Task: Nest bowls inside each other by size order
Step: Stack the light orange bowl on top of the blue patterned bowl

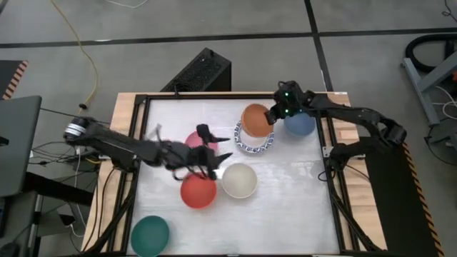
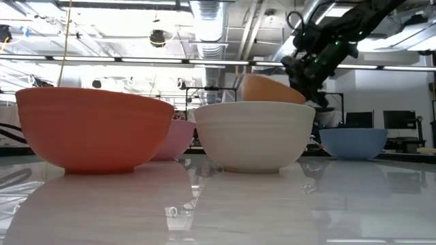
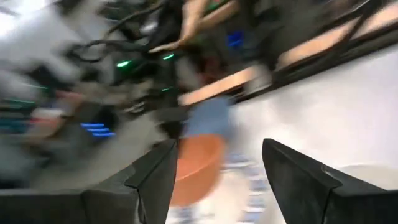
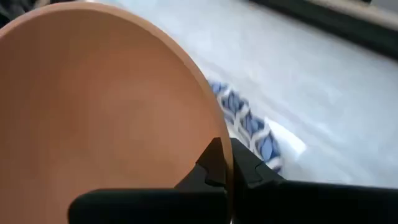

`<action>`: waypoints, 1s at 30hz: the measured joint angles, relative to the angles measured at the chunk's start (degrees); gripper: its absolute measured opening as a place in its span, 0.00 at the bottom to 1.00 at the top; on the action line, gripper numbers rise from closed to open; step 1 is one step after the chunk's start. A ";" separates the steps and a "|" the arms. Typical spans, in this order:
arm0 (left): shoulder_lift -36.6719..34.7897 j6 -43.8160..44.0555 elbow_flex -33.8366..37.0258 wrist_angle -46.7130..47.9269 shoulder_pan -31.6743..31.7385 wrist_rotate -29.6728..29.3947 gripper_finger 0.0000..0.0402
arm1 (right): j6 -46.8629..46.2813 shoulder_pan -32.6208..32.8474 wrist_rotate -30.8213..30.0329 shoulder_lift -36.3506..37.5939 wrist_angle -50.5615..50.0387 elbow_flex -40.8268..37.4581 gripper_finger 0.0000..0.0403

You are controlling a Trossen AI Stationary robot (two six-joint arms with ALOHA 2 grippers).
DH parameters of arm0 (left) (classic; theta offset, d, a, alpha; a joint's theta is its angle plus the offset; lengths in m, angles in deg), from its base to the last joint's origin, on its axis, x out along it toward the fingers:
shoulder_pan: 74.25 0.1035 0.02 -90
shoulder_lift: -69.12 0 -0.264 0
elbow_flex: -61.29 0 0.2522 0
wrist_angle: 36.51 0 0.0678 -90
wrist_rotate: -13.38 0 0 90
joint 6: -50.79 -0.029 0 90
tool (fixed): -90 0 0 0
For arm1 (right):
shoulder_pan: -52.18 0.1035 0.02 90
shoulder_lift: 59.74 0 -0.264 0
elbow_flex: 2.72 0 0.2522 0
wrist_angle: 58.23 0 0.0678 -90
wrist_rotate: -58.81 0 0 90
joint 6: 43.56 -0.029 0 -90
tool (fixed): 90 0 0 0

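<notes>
My right gripper [image 1: 275, 114] is shut on the orange bowl [image 1: 255, 119], which is held over a white bowl with a blue-patterned rim [image 1: 255, 145] at the far middle. The orange bowl also shows lifted and tilted in the low view [image 2: 269, 90]. My left gripper [image 1: 214, 145] is open and empty above the table, between the pink bowl [image 1: 198, 139] and the cream bowl [image 1: 239, 180]. The red bowl [image 1: 198, 191], dark green bowl [image 1: 150, 235] and blue bowl [image 1: 300, 123] rest on their bases on the table. My right gripper pinches the orange bowl's rim [image 4: 219, 134], one finger inside the bowl and one outside. It comes from the table's right side. The bowl is lifted and tilted above the patterned bowl [image 4: 249, 121]; I cannot tell whether the two bowls touch.
A raised black frame [image 1: 332, 171] borders the white table top. A black box [image 1: 200, 71] stands beyond the far edge. There is free table at the near right, in front of the blue bowl.
</notes>
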 joint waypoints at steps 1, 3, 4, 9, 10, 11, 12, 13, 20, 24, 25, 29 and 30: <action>-2.67 4.42 0.00 3.80 1.28 5.24 0.56 | 0.00 -0.05 0.50 -0.71 -0.07 0.00 0.02; -6.85 12.23 0.00 9.57 3.86 14.57 0.56 | 0.18 0.14 1.58 -2.16 -0.10 0.00 0.02; -8.62 15.11 0.00 11.58 4.98 18.24 0.56 | 0.20 0.23 1.70 -2.78 -0.05 0.00 0.02; -14.39 20.75 -0.02 17.51 6.85 22.66 0.56 | 0.18 0.23 1.67 -5.49 -0.03 0.00 0.02; -14.91 20.61 -0.02 18.67 6.84 22.18 0.56 | 0.18 0.23 1.67 -5.96 -0.01 0.00 0.02; -15.27 20.54 0.00 19.27 6.83 22.03 0.56 | 0.18 0.27 1.67 -6.21 -0.10 0.00 0.02; -15.57 20.50 0.00 19.67 6.85 21.96 0.56 | 0.18 0.30 1.65 -6.50 -0.32 0.00 0.02; -15.74 20.48 0.00 20.40 6.83 21.87 0.56 | 0.17 0.58 1.63 -6.83 -0.35 0.00 0.02; -15.17 19.57 0.00 22.06 6.85 20.91 0.56 | 0.15 1.94 -0.52 -7.50 -1.46 0.02 0.02; -15.21 19.00 0.00 22.01 6.88 18.03 0.56 | 0.50 3.20 -4.95 -7.53 -5.11 2.75 0.02; -15.26 19.43 0.00 22.10 6.99 17.22 0.56 | 1.08 3.59 -6.39 -7.52 -6.49 3.72 0.02; -15.64 20.81 0.00 22.48 7.89 16.75 0.56 | 2.40 5.33 -10.38 -7.52 -10.66 7.74 0.02; -15.64 21.24 0.00 22.77 8.07 16.75 0.56 | 2.57 5.75 -10.56 -7.52 -11.10 8.45 0.02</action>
